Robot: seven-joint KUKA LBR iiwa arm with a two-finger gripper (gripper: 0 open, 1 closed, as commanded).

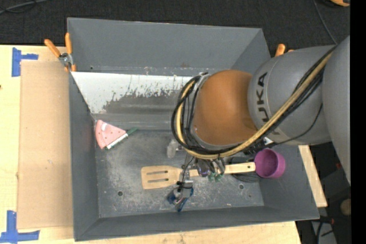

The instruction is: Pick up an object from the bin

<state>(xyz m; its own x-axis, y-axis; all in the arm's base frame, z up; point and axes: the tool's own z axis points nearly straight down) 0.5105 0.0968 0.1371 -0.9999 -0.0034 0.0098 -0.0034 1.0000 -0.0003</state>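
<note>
Near the front of the bin (143,48) floor lies a slotted wooden spatula (155,177), blade to the left, its handle end meeting a purple cup (270,163). The gripper (186,180) sits over the spatula's neck; I cannot tell how wide it stands. The gripper's blue fingertips show just below, and a pink watermelon-slice toy (108,134) lies well to the left.
</note>
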